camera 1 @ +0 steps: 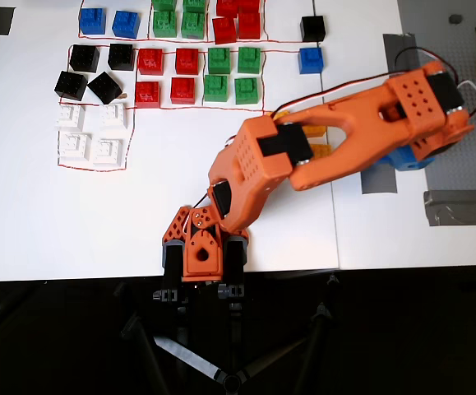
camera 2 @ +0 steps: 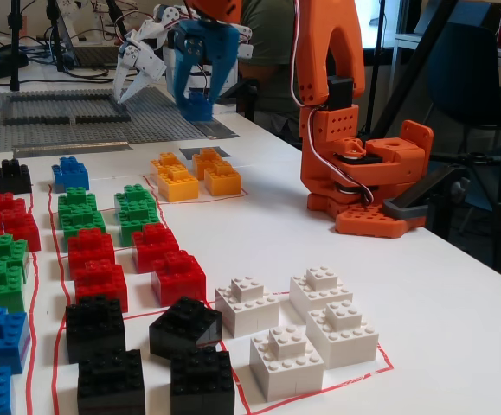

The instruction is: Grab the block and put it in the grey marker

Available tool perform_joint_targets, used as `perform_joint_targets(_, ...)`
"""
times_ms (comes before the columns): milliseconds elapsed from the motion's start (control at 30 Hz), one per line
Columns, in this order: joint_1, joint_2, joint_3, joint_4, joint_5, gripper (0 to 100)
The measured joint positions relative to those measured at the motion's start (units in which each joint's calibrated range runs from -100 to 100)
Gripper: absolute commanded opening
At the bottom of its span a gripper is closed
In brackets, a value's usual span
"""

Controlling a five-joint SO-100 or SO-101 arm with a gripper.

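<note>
Overhead view: the orange plastic arm (camera 1: 303,156) reaches from its base at the table's near edge across the white tabletop (camera 1: 57,222). Its claw (camera 1: 198,263) is out at the right of the table and is seen from above. The wrist housing hides the finger tips, but the fixed view shows them closed on the block. Another block (camera 1: 310,59), a glossy blue studded cube, rests on the table right of the red outline, just below a lone black brick (camera 1: 312,27) and well apart from the claw. The grey marker (camera 1: 379,183), a flat matt dark square, lies by the claw, partly under the arm. Red (camera 1: 168,74), green (camera 1: 233,74), black (camera 1: 94,70) and white bricks (camera 1: 92,133) stand in rows inside thin red lines.

Fixed view: the arm (camera 2: 330,60) rises from its boxy base (camera 2: 367,177) and leaves the frame at the top; its blue claw shows near the top, holding the block. Another blue block (camera 2: 70,173) stands beside the black brick (camera 2: 12,175) at the far left. The marker (camera 2: 212,152) lies flat just behind the yellow bricks (camera 2: 194,177). Stacked white bricks (camera 2: 306,333) fill the foreground, their studs crisp.
</note>
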Motion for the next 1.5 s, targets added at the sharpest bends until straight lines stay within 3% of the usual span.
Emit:
perform_joint_targets(400, 3.45, 7.75, 0.0, 0.0, 1.12, 0)
perform_joint_targets(867, 3.01, 19.07, -9.98, -0.88, -1.95, 3)
perform_joint_targets(967, 3.1, 20.72, -12.41, -0.32, -2.15, 13)
perform_joint_targets(1233, 3.18, 22.38, -15.02, -0.32, -1.95, 28)
perform_joint_targets(1500, 3.27, 22.46, -19.87, 6.01, 0.34, 34)
